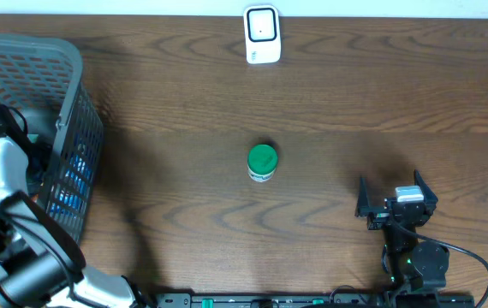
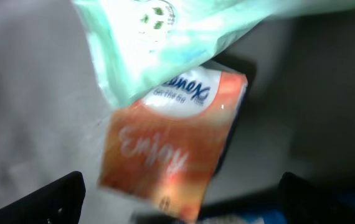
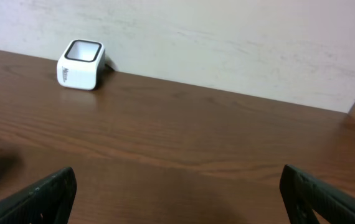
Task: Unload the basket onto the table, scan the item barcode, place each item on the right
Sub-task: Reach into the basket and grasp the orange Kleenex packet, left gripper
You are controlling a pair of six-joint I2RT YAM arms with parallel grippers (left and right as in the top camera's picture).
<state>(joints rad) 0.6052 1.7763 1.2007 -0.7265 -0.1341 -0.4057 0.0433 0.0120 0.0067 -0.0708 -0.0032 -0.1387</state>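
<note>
Wooden table point(image 1: 330, 103) | jar point(image 1: 262, 162): green lid, white body, upright

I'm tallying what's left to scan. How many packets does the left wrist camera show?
2. An orange packet lies mid-view, and a pale green packet overlaps its top edge. Others may be hidden beneath them or out of frame.
</note>
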